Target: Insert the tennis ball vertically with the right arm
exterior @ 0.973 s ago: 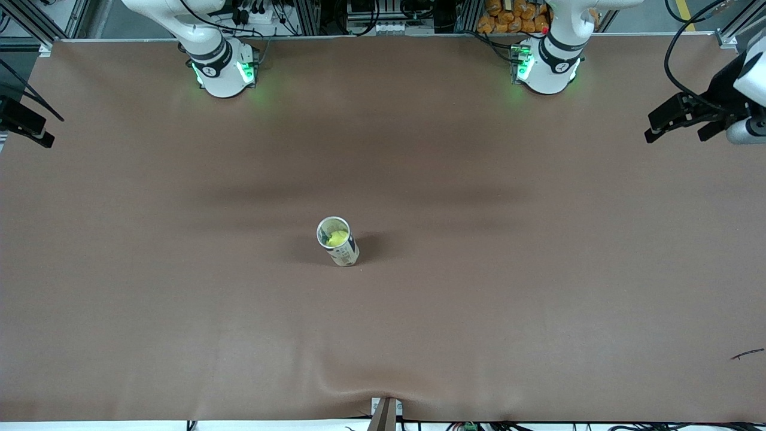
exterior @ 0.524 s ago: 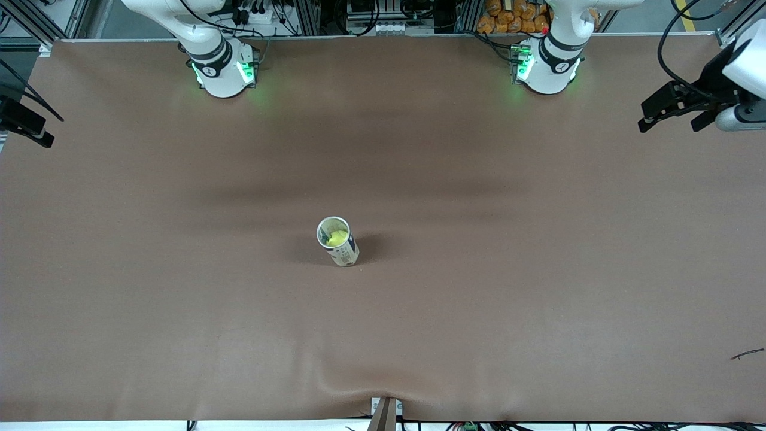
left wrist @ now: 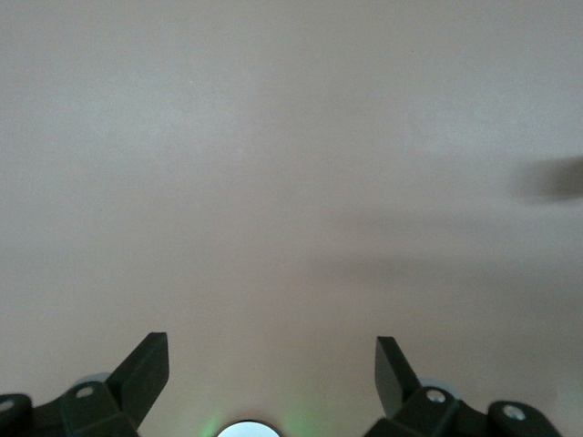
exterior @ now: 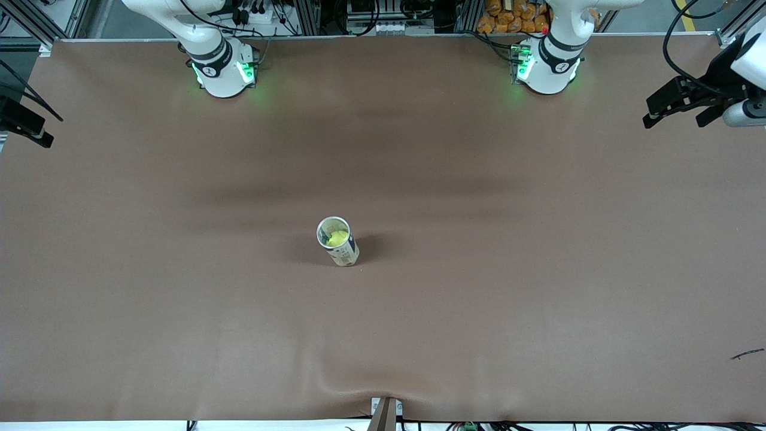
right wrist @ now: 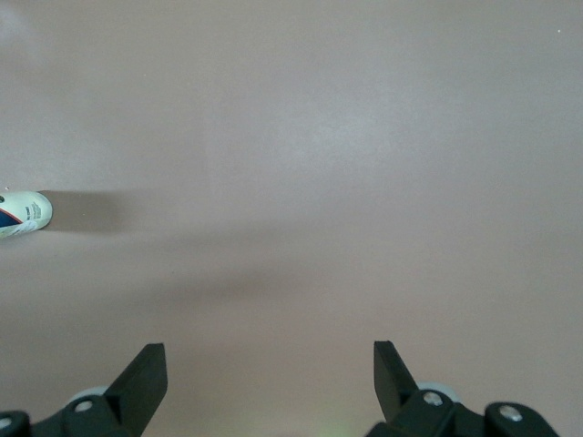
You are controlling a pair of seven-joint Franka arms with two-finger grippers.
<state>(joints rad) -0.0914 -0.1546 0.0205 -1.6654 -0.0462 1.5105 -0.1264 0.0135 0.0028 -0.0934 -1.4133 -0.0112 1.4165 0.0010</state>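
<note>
Tennis ball point(exterior: 338, 237): yellow-green, sits inside the open-topped can, visible through its mouth in the front view; nothing touches it.
Can point(exterior: 339, 242): white cylinder with printed label, stands on the brown table cover near the middle of the table, roughly midway between the two arms' ends and well apart from both bases; it looks tilted in the front view, mouth facing up toward the camera, a dark shadow beside it toward the left arm's end. In the right wrist view only its lower part shows at the picture's edge point(right wrist: 23, 215), white with blue and red print, casting a shadow on the cover.
Right arm point(exterior: 197, 33): white, base with green lights at the edge of the table farthest from the front camera; it rises out of the front view.
Right gripper point(right wrist: 269, 382): black fingers spread wide with nothing between them, hanging over bare table cover at the right arm's end, well apart from the can; only a dark part shows at the edge of the front view point(exterior: 24, 123).
Left arm point(exterior: 559, 36): white, base also lit green, at the same edge of the table.
Left gripper point(exterior: 682, 111): over the left arm's end of the table; its fingers point(left wrist: 146, 369) stand wide apart and hold nothing.
Table point(exterior: 538, 299): covered in plain brown sheet, with a fold at the edge nearest the front camera.
</note>
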